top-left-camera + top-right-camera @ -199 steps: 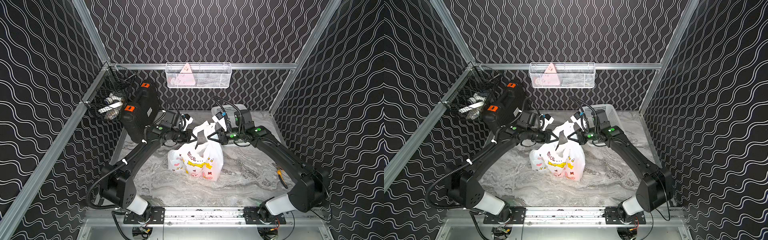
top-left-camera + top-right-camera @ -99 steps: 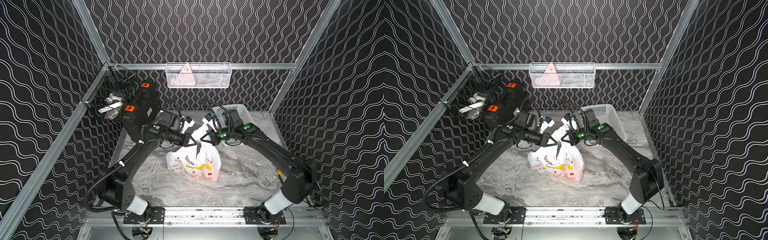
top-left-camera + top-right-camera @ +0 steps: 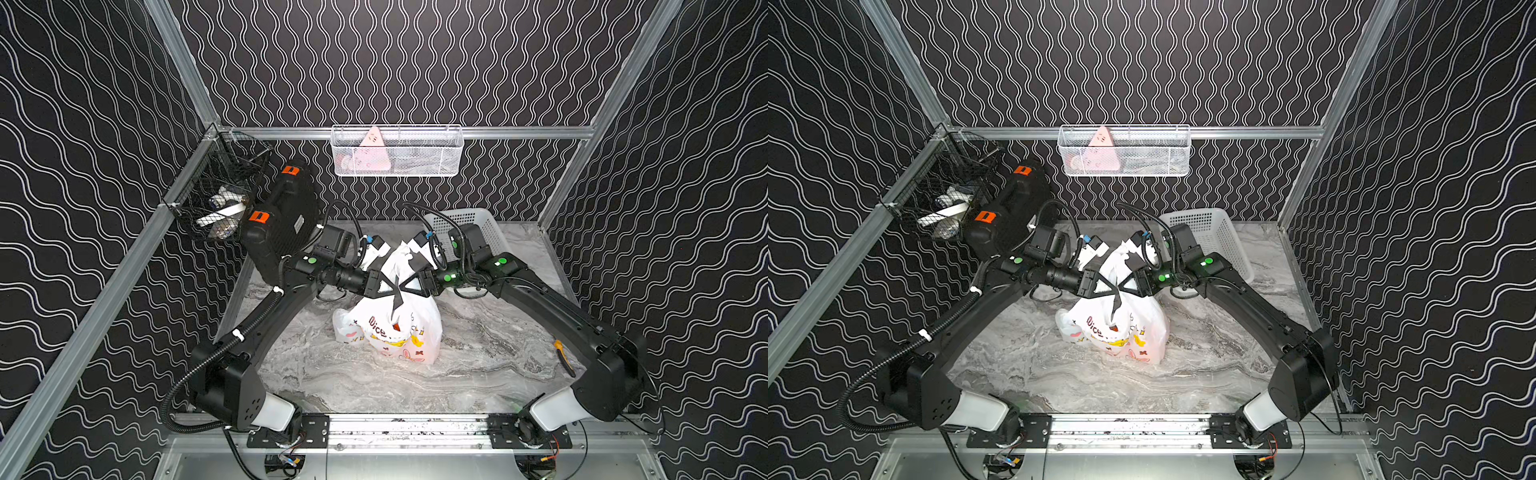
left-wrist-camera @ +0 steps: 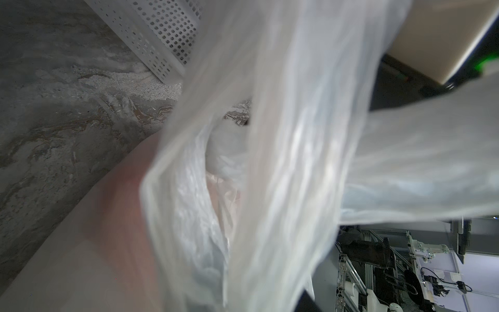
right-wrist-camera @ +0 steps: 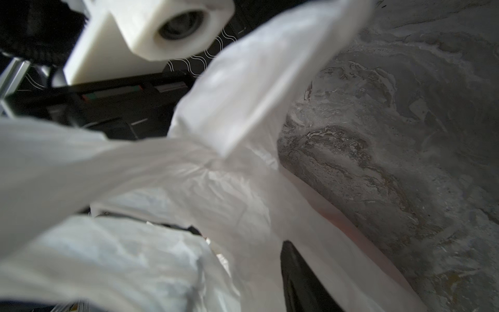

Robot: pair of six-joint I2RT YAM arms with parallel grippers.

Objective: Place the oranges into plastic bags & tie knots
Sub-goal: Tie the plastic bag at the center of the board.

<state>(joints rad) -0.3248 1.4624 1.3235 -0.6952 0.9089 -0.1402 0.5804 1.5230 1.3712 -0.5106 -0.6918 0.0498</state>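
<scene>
Right, your left gripper (image 3: 387,286) and right gripper (image 3: 409,286) sit tip-to-tip over the bag (image 3: 419,324) (plastic hides the jaws, so I can't tell their grip); basket (image 3: 478,224) is at 1 o'clock.

Both top views look down from high at the front toward the back wall (image 3: 415,62) — whole cell in frame, near-identical. Wrist views sit very close: the plastic bag (image 4: 283,162) fills both, blurred, marble tabletop (image 5: 378,135) behind — left wrist catches the perforated basket (image 4: 162,32).

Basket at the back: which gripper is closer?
Right. The right gripper is over the bag, on the side toward the basket; the left gripper faces it from the side away from the basket.
</scene>
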